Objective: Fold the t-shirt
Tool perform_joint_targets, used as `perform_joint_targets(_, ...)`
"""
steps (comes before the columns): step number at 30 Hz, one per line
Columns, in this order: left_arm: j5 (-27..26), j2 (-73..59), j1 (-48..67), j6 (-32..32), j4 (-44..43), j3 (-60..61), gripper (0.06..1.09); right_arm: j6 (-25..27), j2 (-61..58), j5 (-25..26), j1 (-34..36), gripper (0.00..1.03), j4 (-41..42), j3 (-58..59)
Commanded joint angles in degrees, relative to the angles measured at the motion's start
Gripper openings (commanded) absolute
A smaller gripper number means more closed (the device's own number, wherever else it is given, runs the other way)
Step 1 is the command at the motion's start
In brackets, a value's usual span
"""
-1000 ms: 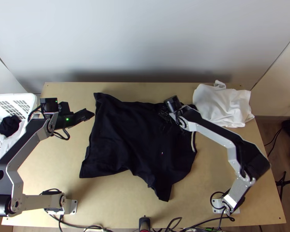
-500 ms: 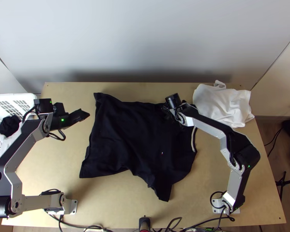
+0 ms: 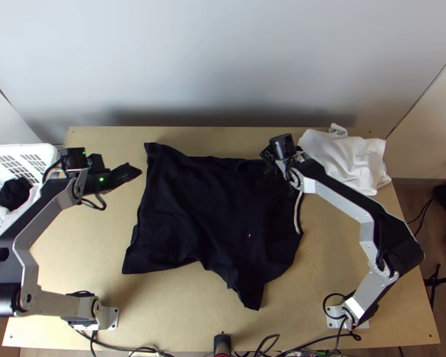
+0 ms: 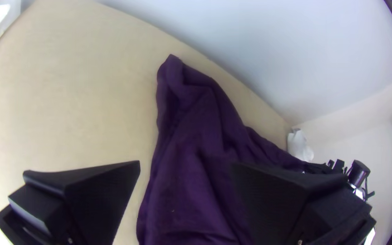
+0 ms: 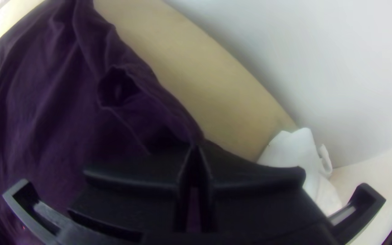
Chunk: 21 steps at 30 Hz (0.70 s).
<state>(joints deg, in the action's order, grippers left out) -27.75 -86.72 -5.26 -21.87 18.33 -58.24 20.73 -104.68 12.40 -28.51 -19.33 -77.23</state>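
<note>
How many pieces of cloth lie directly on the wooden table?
2: the spread, creased black t-shirt across the middle, and the bunched white cloth at the far right corner. Others may be hidden underneath.

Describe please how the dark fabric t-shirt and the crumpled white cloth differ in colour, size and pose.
The dark t-shirt is very dark, while the white cloth is bright. The t-shirt lies mostly spread; the white cloth is loosely bunched. The t-shirt covers more area than the white cloth. Both are wrinkled and lie on the light wooden table.
</note>
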Motion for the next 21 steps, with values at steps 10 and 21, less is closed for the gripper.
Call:
perform_joint_targets(10, 1.6, -19.0, 2.0, -12.6, -1.7, -16.7, 1.04, -4.3, 0.8, -1.2, 1.2, 0.03, -0.4, -0.1)
perform_joint_targets(21, 7.4, -33.1, 1.8, -10.0, -5.2, -31.1, 1.03, -5.1, 0.9, -1.1, 0.6, 0.03, -0.4, -0.6)
